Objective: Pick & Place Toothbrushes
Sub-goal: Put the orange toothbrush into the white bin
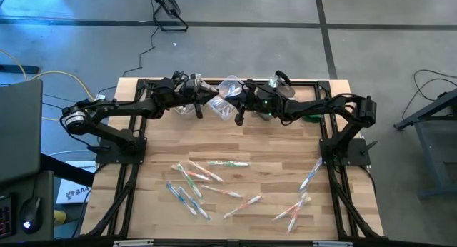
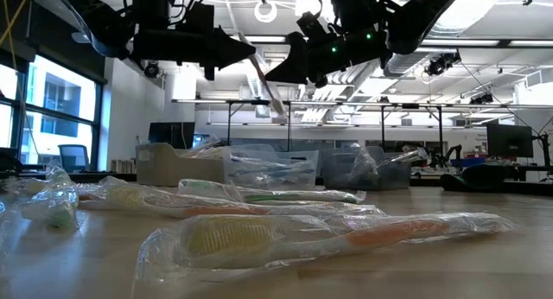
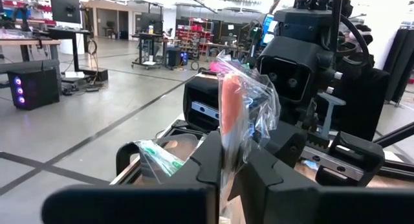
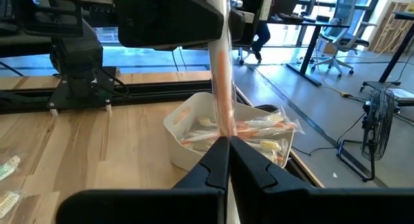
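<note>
Handover above the bins
Both grippers, left (image 3: 229,169) and right (image 4: 226,156), pinch one orange toothbrush (image 4: 222,68) near the table's far edge, over the bin (image 4: 194,153).

We see a wooden table (image 1: 243,150) on a black frame, grey floor around it with cables trailing off. Three plastic bins sit at the far edge; in the low view a beige bin (image 2: 177,165) stands left of two clear bins (image 2: 281,168). A white bin (image 4: 194,130) shows in the right wrist view. Small green object (image 1: 312,118) lies near the table's far right, probably a cap, too small to tell. Office chairs (image 4: 339,20) and desks behind.
</note>
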Robot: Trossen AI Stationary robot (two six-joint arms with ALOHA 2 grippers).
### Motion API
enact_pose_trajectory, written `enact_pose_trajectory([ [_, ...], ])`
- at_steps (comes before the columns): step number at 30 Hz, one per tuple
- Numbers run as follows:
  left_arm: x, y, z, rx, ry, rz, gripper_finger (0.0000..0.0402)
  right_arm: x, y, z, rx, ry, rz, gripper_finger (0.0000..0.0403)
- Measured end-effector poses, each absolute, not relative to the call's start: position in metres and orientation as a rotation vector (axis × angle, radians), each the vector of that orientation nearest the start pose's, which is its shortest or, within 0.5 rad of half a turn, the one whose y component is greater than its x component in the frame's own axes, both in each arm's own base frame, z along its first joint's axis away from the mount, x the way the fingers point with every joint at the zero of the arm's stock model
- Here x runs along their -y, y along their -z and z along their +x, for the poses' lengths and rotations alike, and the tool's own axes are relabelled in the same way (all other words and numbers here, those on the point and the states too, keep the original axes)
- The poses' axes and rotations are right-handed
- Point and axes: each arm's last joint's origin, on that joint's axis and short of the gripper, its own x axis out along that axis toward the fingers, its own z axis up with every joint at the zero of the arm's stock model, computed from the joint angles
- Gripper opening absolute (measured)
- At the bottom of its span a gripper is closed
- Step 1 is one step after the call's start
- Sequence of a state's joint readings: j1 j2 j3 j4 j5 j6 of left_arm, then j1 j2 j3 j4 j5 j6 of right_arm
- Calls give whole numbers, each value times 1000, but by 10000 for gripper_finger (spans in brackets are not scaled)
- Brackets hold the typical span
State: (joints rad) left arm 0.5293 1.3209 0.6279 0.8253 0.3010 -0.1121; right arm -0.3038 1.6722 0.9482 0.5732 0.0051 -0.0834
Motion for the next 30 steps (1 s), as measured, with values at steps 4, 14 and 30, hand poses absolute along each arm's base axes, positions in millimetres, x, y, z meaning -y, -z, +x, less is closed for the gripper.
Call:
enact_pose_trajectory([
  [4, -132, -261, 243, 130, -221, -57, 21, 109, -234, 349, -163, 297, -60, 3],
  [14, -132, -260, 243, 116, -224, -63, 17, 105, -234, 350, -170, 276, -120, 12],
  [30, -132, -260, 242, 115, -232, -50, 17, 94, -242, 347, -202, 283, -161, 249],
])
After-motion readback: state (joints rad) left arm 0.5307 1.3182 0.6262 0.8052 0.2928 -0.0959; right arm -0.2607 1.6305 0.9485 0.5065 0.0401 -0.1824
